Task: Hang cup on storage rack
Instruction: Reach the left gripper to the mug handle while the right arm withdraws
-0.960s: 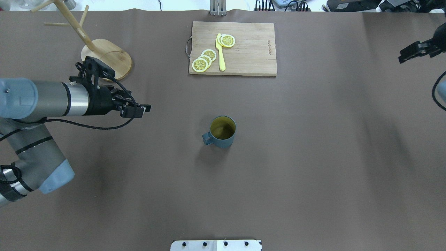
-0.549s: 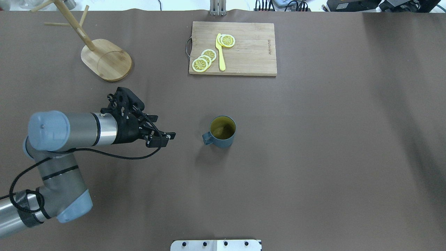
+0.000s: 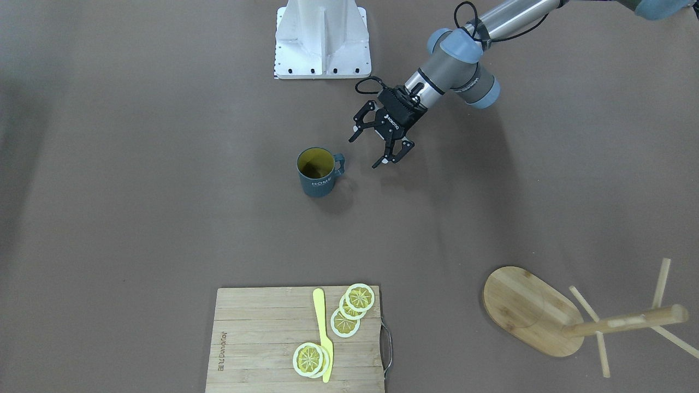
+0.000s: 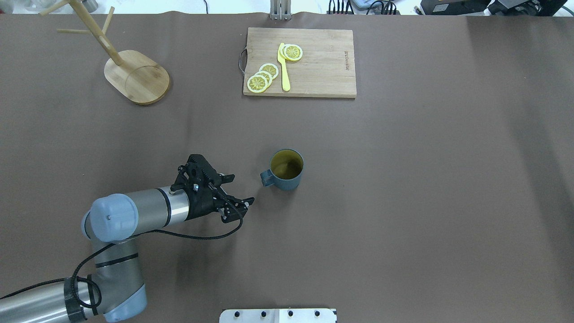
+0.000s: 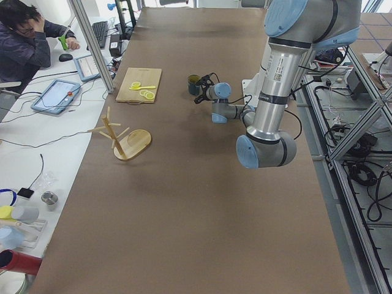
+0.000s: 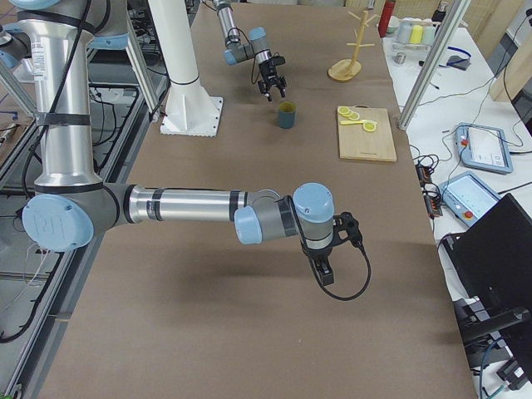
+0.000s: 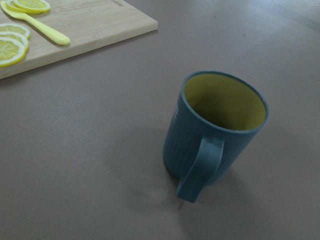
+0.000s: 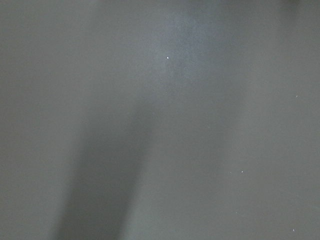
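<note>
The cup [image 4: 287, 172] stands upright mid-table, blue-grey with a mustard-yellow inside, and its loop handle [image 4: 267, 178] points toward my left gripper. "HOME" lettering shows on it in the front-facing view [image 3: 317, 183]. My left gripper [image 4: 242, 189] is open and empty, just short of the handle and not touching it; it also shows in the front-facing view [image 3: 365, 152]. The left wrist view shows the cup [image 7: 215, 130] close, handle nearest. The storage rack [image 4: 136, 77] stands at the far left with bare pegs. My right gripper [image 6: 329, 268] shows only in the exterior right view; it is open.
A bamboo cutting board [image 4: 320, 67] with lemon slices [image 4: 262, 77] and a yellow knife [image 4: 284, 67] lies at the far middle. The robot's white base plate [image 4: 278, 316] is at the near edge. The right wrist view shows only blurred brown table cover.
My left arm has swung toward the near side and to the right, bringing the open gripper close to the cup's handle. The right gripper has left the overhead view. The cup has not moved.
</note>
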`<state>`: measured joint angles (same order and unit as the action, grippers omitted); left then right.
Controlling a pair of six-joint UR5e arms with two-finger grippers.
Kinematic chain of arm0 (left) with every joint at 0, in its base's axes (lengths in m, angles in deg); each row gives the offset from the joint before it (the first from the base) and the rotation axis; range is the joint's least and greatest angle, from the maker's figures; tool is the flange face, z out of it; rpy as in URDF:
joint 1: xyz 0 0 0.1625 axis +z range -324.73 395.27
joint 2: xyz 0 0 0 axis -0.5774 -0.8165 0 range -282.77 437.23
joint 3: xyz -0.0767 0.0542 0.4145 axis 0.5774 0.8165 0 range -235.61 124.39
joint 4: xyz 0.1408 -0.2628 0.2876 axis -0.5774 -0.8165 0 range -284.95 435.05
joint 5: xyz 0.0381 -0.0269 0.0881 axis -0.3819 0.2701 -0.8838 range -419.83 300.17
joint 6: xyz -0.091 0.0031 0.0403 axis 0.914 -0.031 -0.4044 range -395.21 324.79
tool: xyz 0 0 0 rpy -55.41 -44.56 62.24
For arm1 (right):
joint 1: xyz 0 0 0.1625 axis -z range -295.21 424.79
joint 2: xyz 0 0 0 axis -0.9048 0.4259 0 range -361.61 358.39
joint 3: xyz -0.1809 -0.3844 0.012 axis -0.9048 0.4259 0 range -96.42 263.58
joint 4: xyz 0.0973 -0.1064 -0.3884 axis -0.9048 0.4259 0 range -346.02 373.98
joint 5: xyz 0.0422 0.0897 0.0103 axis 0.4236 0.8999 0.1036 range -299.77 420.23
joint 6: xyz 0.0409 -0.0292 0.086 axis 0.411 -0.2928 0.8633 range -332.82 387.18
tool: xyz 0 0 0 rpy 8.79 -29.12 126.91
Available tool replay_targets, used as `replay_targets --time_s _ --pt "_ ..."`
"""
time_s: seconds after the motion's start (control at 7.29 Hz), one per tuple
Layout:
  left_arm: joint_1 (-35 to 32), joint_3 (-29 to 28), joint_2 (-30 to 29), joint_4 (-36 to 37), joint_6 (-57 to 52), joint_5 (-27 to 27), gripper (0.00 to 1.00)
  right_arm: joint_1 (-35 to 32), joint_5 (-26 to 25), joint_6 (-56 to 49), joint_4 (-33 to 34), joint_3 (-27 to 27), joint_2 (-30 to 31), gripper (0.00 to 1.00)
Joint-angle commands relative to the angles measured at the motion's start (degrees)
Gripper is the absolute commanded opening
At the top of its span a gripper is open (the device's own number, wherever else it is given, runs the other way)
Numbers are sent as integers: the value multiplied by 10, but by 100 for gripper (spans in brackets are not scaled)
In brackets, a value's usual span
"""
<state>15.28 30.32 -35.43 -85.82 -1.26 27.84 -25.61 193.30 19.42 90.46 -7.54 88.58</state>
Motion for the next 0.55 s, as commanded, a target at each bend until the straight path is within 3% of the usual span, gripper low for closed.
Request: replay_targets --time_s 0.0,0.27,0.41 --pt "4 -31 -40 -24 -5 -3 78 -4 1 0 0 0 2 100" --pt "4 -31 -45 -25 -19 -4 75 -3 1 3 0 0 2 100" --pt "4 -31 -48 -25 -22 -4 69 -3 0 4 0 0 1 100"
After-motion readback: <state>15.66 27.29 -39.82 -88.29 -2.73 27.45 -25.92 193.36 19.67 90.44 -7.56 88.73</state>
